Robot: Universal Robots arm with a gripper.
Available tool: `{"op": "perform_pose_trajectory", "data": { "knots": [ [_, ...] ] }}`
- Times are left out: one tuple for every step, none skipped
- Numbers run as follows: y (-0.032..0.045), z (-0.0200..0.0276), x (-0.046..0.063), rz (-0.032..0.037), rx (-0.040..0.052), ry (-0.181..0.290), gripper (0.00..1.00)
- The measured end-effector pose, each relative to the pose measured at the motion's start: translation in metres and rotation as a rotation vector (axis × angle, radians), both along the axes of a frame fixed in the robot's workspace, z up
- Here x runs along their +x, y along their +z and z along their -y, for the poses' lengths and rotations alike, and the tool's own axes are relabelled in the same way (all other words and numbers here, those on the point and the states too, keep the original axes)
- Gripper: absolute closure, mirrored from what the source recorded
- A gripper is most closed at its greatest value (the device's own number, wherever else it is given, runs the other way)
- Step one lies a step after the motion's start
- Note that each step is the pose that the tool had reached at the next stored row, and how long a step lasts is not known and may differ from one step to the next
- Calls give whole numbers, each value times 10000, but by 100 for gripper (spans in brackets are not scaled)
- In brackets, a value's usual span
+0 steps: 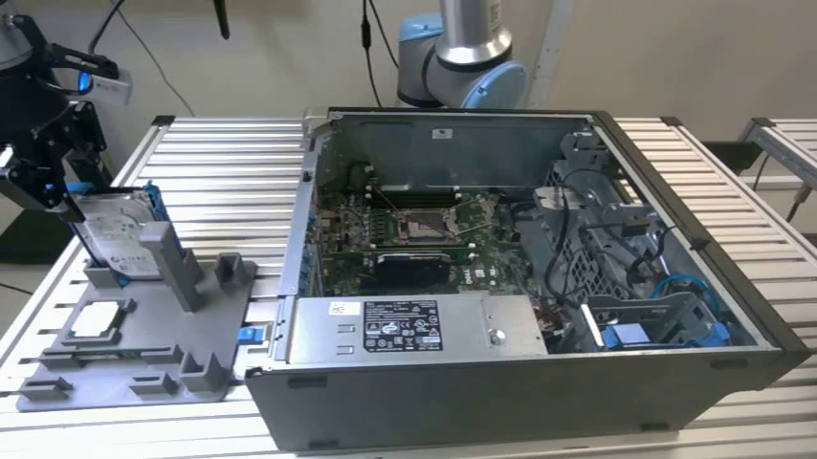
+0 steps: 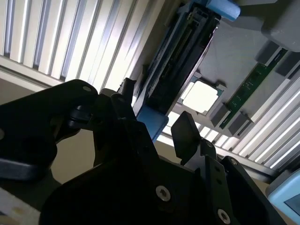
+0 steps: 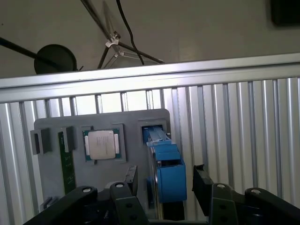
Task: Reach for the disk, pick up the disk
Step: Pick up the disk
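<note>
The disk [image 1: 119,237] stands upright on edge in a slot of the grey fixture plate [image 1: 141,349] at the exterior view's left. It shows a silver face with a white label and blue bracket edges. My gripper [image 1: 75,186] hangs at its upper end. In both wrist views the disk appears edge-on, as a blue-framed strip [image 3: 168,171] [image 2: 180,51]. The gripper [image 3: 165,183] [image 2: 157,115] is open. One black finger [image 3: 130,180] stands on one side of the blue bracket and the other finger [image 3: 201,183] on the other side, with a small gap each side.
A small square silver chip [image 3: 101,144] [image 1: 99,320] and a green memory stick [image 3: 65,161] lie in the fixture beside the disk. An open computer case [image 1: 537,268] with a labelled power-supply box [image 1: 408,325] stands to the exterior view's right on the slatted table [image 1: 217,163].
</note>
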State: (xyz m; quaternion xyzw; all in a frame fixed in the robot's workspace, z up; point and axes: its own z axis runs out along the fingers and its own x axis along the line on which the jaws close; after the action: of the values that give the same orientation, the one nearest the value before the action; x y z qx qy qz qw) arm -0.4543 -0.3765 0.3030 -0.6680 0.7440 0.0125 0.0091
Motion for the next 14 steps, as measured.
{"op": "perform_pose_trajectory", "data": {
  "knots": [
    [-6,0,0,2,3,0,0],
    [-13,0,0,2,10,-1,0],
    [-21,0,-1,1,12,0,0],
    [-35,0,-1,5,14,0,0],
    [-52,0,0,8,13,2,0],
    [-69,0,0,12,13,6,0],
    [-86,0,0,18,13,9,0],
    [-104,1,0,24,13,13,0],
    [-122,1,0,36,15,16,0],
    [-141,0,-1,50,19,16,0],
    [-159,0,-1,63,24,18,0],
    [-177,0,-1,76,30,20,0],
    [-190,0,-1,82,36,21,0],
    [-195,-1,-1,80,41,21,0]
  ]
}}
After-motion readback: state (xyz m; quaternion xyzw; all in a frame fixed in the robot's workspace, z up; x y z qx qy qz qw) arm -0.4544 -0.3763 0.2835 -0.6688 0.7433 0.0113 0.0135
